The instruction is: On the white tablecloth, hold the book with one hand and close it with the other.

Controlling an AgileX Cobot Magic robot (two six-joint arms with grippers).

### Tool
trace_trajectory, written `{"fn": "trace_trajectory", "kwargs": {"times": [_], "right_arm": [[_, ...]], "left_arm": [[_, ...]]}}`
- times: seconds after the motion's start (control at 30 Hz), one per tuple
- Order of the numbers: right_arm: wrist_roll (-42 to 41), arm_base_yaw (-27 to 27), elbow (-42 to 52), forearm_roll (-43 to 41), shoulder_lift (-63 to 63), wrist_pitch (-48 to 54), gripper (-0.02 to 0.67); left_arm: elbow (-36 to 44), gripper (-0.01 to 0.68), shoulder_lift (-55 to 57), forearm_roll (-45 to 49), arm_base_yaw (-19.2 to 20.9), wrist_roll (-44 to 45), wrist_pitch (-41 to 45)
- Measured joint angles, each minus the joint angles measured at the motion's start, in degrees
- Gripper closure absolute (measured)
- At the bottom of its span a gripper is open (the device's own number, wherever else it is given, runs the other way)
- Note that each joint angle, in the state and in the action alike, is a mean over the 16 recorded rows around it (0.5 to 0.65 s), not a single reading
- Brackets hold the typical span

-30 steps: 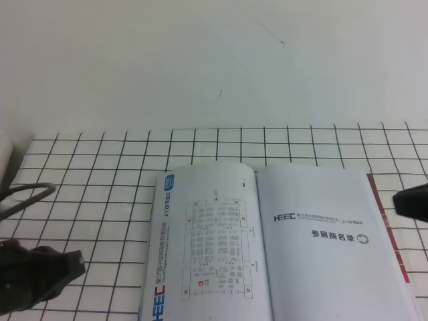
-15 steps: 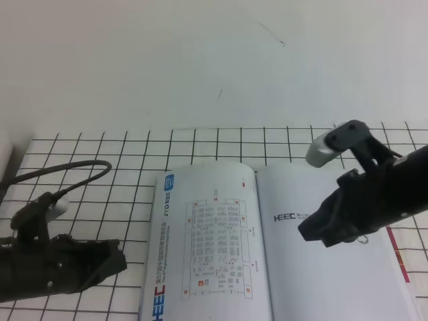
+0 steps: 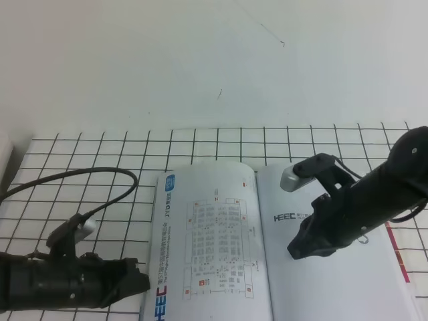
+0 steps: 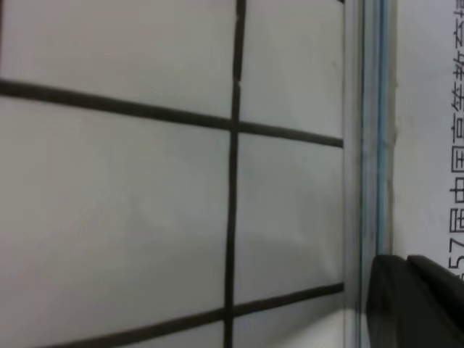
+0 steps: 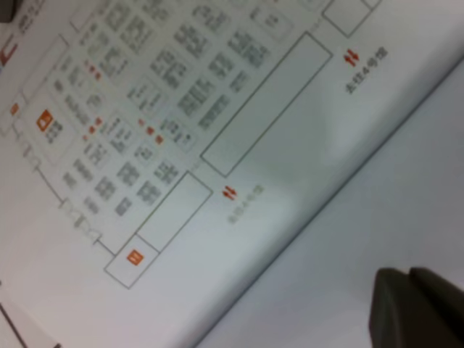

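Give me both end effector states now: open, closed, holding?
Left end effector: cannot tell; at the book's left edge, low over the white tablecloth.
Right end effector: cannot tell; over the right page.

Book (image 3: pixel 267 247) lies open on the white tablecloth (image 3: pixel 100 160), lower centre-right of the high view. Left gripper (image 3: pixel 137 284) at lower left, tip just beside the book's left edge. Right gripper (image 3: pixel 301 249) over the right-hand page, right of the spine.
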Motion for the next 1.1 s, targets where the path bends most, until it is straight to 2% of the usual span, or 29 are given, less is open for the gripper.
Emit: {"fn": "trace_trajectory", "kwargs": {"times": [0.53, 0.7, 0.9, 1.1], "right_arm": [[-1.2, 0.0, -0.9, -0.5, 6.6, -1.6, 0.652], [-1.2, 0.0, -1.1, -0.6, 7.1, -1.5, 0.652], [-1.2, 0.0, -1.2, -0.6, 7.4, -1.4, 0.652], [-1.2, 0.0, -1.2, -0.6, 7.4, -1.3, 0.652]], "left_arm": [[-0.7, 0.676, 5.1, -1.1, 0.0, 4.4, 5.4], [-1.7, 0.676, 5.2, -1.0, -0.8, 4.3, 9.4], [-5.8, 0.676, 5.1, -0.8, -4.3, 2.7, 17.4], [-12.9, 0.676, 3.2, -0.2, -10.5, 0.0, 24.6]]}}
